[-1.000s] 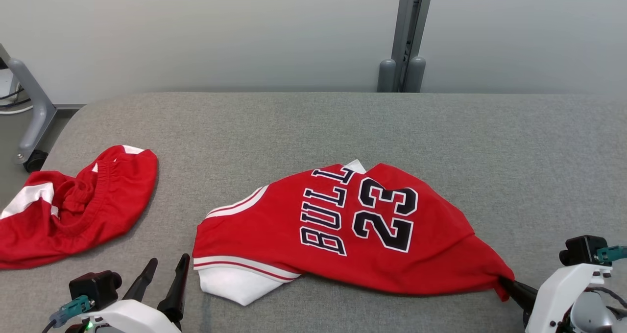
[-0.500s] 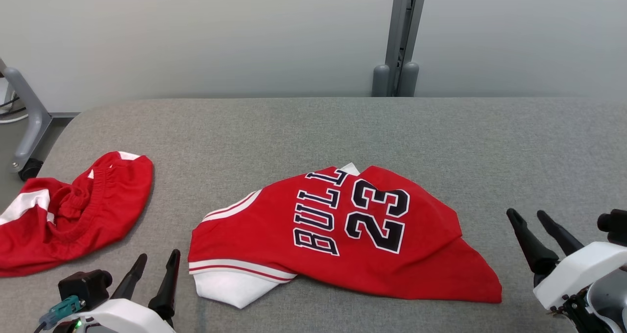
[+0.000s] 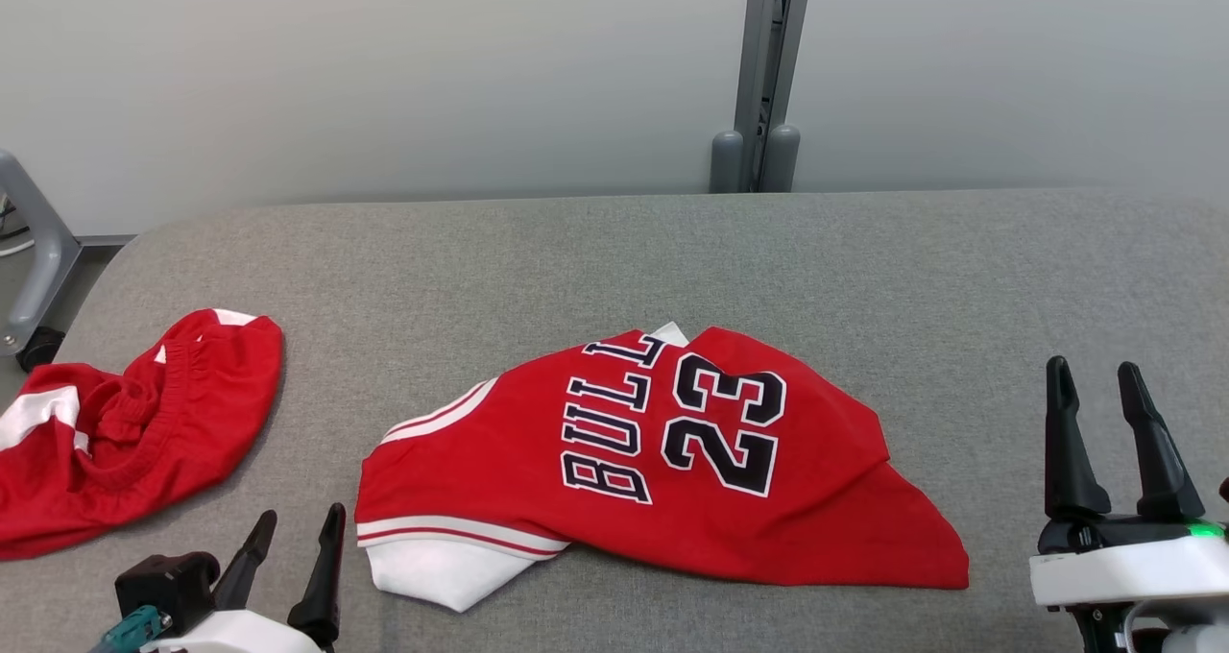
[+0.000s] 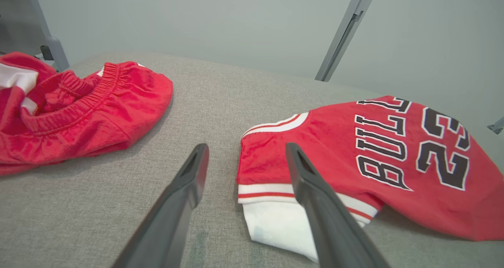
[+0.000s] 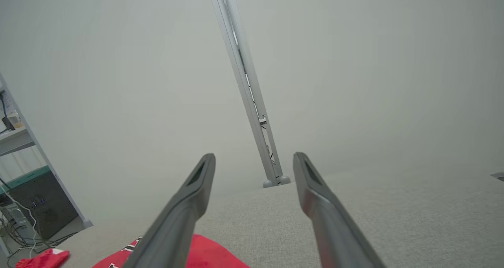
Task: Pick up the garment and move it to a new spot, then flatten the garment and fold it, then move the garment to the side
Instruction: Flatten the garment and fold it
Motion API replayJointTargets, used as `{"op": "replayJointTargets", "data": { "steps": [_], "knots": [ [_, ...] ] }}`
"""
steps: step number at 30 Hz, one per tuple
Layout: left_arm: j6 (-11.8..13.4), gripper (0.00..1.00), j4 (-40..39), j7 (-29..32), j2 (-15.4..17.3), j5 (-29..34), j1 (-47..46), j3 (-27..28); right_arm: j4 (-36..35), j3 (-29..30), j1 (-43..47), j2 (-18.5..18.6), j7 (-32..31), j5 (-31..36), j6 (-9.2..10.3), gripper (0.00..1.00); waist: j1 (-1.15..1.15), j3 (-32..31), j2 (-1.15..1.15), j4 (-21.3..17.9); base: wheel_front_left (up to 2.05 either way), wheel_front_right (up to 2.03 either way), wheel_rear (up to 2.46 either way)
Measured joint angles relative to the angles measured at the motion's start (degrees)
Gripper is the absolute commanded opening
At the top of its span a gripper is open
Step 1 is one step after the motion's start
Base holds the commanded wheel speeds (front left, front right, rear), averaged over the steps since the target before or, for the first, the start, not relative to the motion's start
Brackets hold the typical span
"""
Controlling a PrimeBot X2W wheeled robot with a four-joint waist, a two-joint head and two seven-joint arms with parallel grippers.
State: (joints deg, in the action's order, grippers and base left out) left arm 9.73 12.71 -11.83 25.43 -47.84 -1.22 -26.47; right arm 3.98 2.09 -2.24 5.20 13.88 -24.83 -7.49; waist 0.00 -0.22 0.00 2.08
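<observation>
On the grey bench (image 3: pixel 576 259), front and centre, the red jersey (image 3: pixel 672 461) is found crumpled and half doubled, judged light, limp and slippery, best pinched at the striped hem (image 3: pixel 461 528) nearest the left hand (image 3: pixel 301 514), which, like the right hand (image 3: pixel 1092 367), is held spread and empty

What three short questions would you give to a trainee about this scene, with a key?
1. Which number is printed on the red jersey? A 32, B 23, C 45.
2. True or false: the right gripper is shut on the jersey.
3. Fill in: seen from the robot, the red shorts lie to the jersey's ____.
Key: 1 B. 2 false: it is open and holds nothing. 3 left.
</observation>
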Motion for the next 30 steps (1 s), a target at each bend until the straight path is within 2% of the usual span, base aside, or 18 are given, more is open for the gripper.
{"op": "replayJointTargets", "data": {
  "steps": [6, 9, 15, 22, 26, 27, 30],
  "knots": [
    [1.7, 1.00, -1.0, 0.3, 0.3, 1.9, 0.7, -1.3, 1.9, -0.2, 0.1, -1.6, 1.0, 3.8, 0.00, 1.00, 0.00, 0.1, 0.00, 0.0, 0.00, 0.00, 0.00],
    [1.6, 1.00, -0.7, 4.0, 0.7, 1.9, 0.7, -3.1, 1.8, 0.2, -0.6, -1.8, 1.0, 4.4, 0.00, 1.00, 0.00, 0.1, 0.00, 0.1, 0.00, 0.00, 0.00],
    [-1.6, 1.00, 1.3, 10.6, 1.2, -0.5, 0.5, -5.6, 1.4, 0.2, -1.0, -2.1, 1.1, 5.1, 0.00, 1.00, 0.00, 0.7, 0.00, -0.3, 0.00, 0.00, 0.00],
    [-5.6, 1.00, 3.8, 17.6, -0.2, -4.4, -1.2, -8.0, 1.1, 0.1, -2.3, -2.3, 1.1, 5.3, 0.00, 1.00, 0.00, 2.3, 0.00, -1.8, 0.00, 0.00, 0.00],
    [-6.8, 1.00, 5.8, 20.0, -2.1, -6.8, -2.4, -8.2, 1.0, -0.1, -3.2, -2.3, 1.1, 5.6, 0.00, 1.00, 0.00, 3.3, 0.00, -3.0, 0.00, 0.00, 0.00],
    [-7.7, 1.00, 6.6, 19.6, -2.5, -7.6, -2.9, -7.8, 0.9, -0.3, -3.4, -2.4, 1.1, 5.7, 0.00, 1.00, 0.00, 3.8, 0.00, -3.6, 0.00, 0.00, 0.00],
    [-7.6, 1.00, 7.5, 17.9, -3.1, -7.8, -4.0, -6.9, 0.7, -0.2, -3.7, -2.4, 1.1, 5.7, 0.00, 1.00, 0.00, 4.4, 0.00, -4.4, 0.00, 0.00, 0.00]
  ]
}}
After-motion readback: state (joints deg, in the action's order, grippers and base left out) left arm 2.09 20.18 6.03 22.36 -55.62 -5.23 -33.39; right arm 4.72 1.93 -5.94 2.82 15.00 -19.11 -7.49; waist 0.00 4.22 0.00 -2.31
